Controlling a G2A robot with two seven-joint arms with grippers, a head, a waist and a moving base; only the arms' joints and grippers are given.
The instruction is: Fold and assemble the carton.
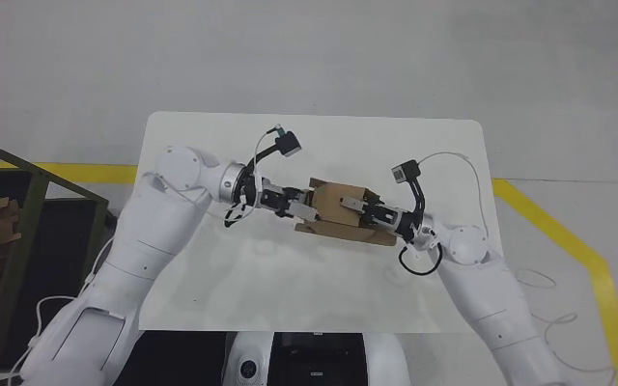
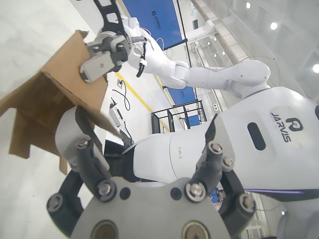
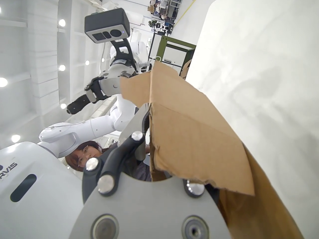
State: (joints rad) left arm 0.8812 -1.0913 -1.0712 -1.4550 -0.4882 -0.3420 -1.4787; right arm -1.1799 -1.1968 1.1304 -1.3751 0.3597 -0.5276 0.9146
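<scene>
White worktop [image 1: 193, 289], top view: brown corrugated cardboard carton [image 1: 338, 207] mid-worktop, between both arms. Left wrist view: left gripper [image 2: 145, 118] wide, one finger [image 2: 82, 125] touching a panel; carton may slip. Right wrist view: right gripper [image 3: 154, 120] clamps a wall; twisting may tear it.

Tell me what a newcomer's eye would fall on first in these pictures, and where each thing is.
The brown carton, partly opened, lies at the middle of the white table, caught between two white arms. The left gripper is open at one end with one finger against a panel. The right gripper is clamped on a panel at the other end.
</scene>
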